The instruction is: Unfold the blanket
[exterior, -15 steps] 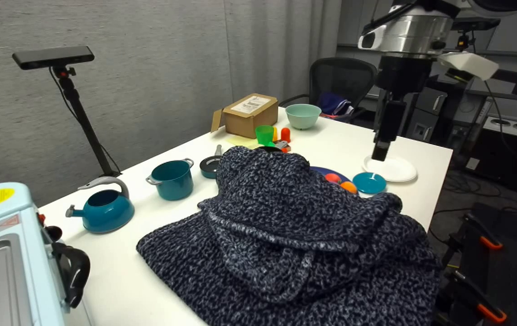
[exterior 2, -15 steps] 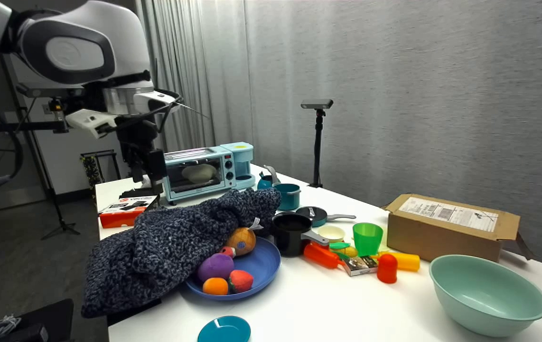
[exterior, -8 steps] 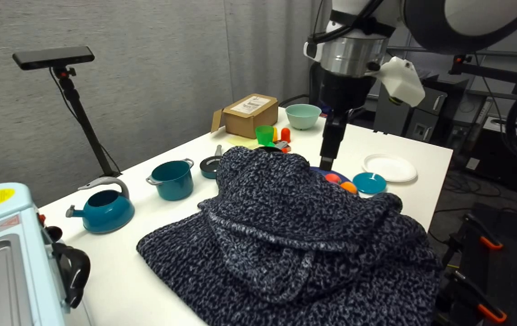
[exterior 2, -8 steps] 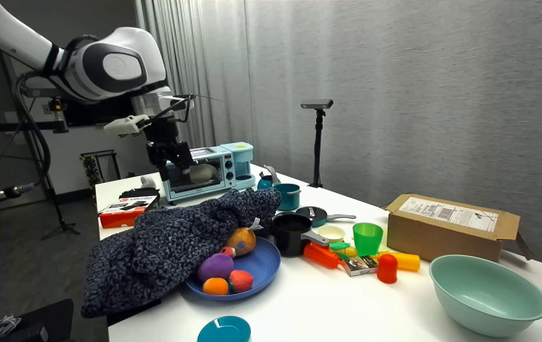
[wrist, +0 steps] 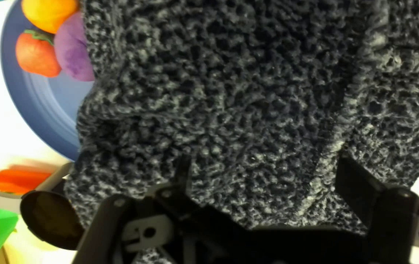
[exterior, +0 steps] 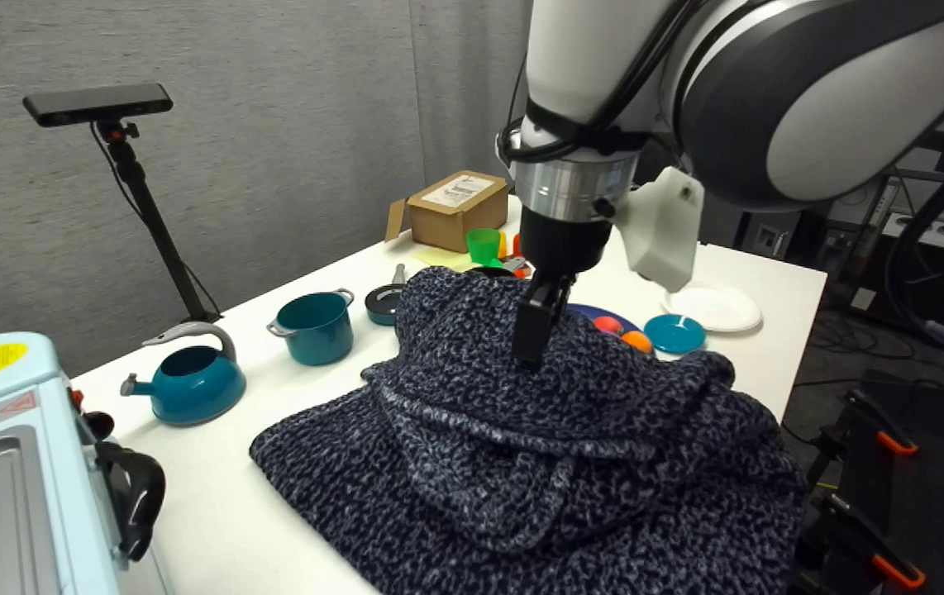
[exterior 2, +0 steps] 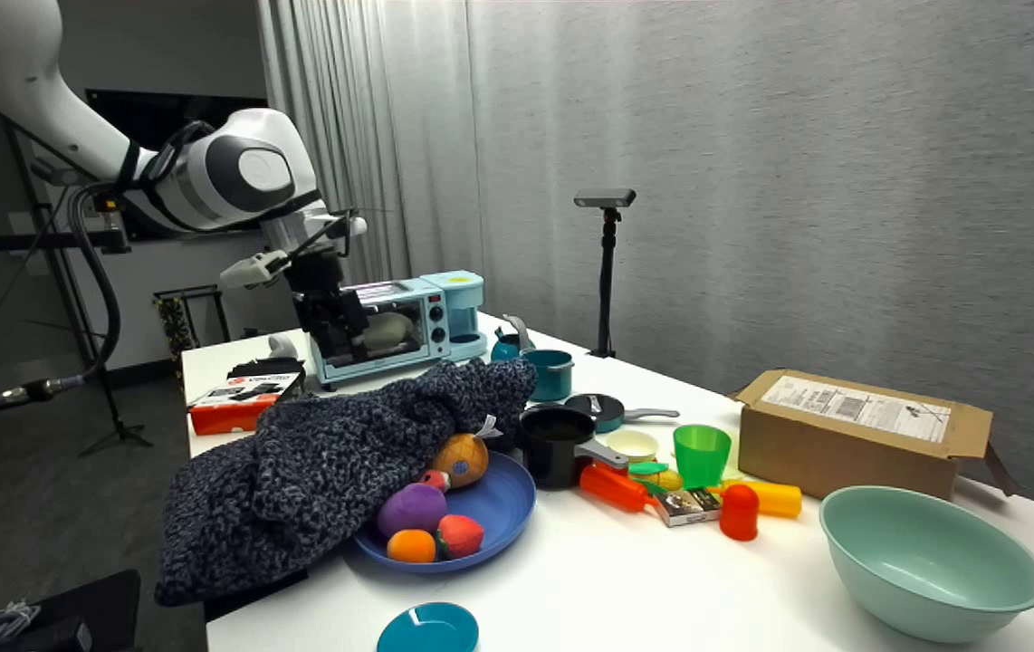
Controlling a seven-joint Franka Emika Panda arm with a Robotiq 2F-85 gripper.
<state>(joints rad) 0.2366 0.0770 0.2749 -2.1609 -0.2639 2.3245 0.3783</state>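
The dark speckled knit blanket [exterior: 472, 504] lies bunched and folded on the table, with a paler hem crossing its upper layer. It also shows in an exterior view [exterior 2: 300, 471], where it drapes over the table's edge. It fills most of the wrist view [wrist: 213, 91]. My gripper [wrist: 263, 163] is open above the blanket, with its two fingers wide apart and only fabric visible below them. The hem passes near the right-hand finger [wrist: 358, 187] in that view. The gripper also shows in both exterior views [exterior: 530, 351] [exterior 2: 336, 340]. Whether the fingertips touch the fabric cannot be told.
A blue plate [exterior 2: 508, 507] with toy fruit is partly under the blanket. A black pot [exterior 2: 553, 444] stands against it. A teal pot [exterior: 315, 330], a teal kettle [exterior: 197, 384] and a light-blue toaster oven [exterior: 26, 463] stand nearby. A red-and-white box [exterior 2: 241, 403] sits behind.
My gripper has moved from beside the white plate across to above the blanket, and come lower. The blanket and the other objects have not moved.
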